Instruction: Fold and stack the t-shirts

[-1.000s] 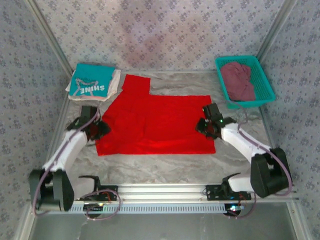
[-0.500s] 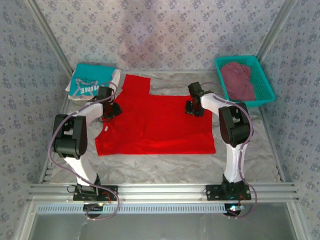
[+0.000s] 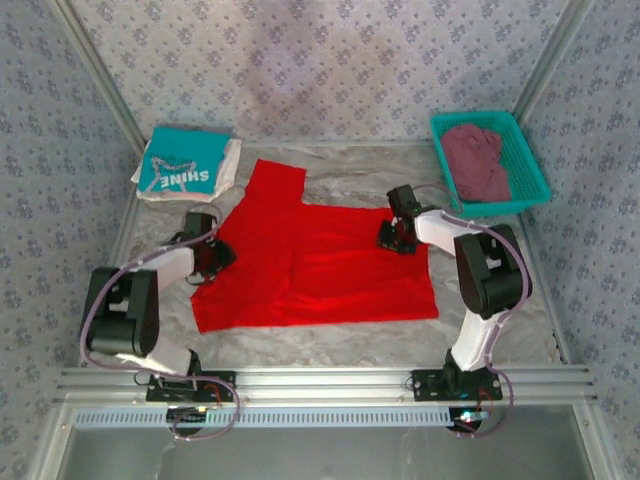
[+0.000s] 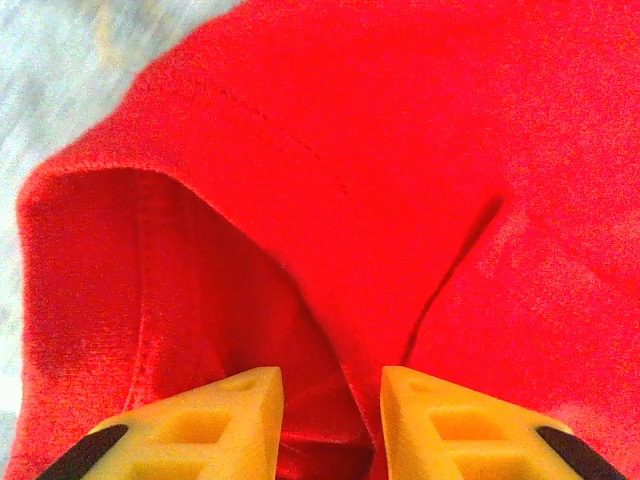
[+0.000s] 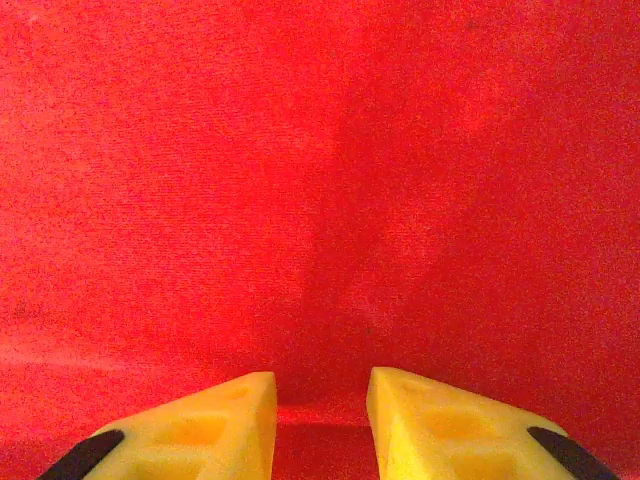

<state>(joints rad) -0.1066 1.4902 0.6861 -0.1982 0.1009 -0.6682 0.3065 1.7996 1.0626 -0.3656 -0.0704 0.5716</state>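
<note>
Top external: red shirt (image 3: 310, 265) lies flat on table (image 3: 330, 335).
Left tool (image 4: 330, 385): nearly closed, over the shirt.
Right tool (image 5: 320, 385): same; we've lowered both.

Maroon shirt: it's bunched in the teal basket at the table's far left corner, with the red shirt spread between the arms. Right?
Wrong side. The top external view shows the maroon shirt bunched in the teal basket at the far right corner, not the left. The red shirt is spread between the arms, as you said.
</note>
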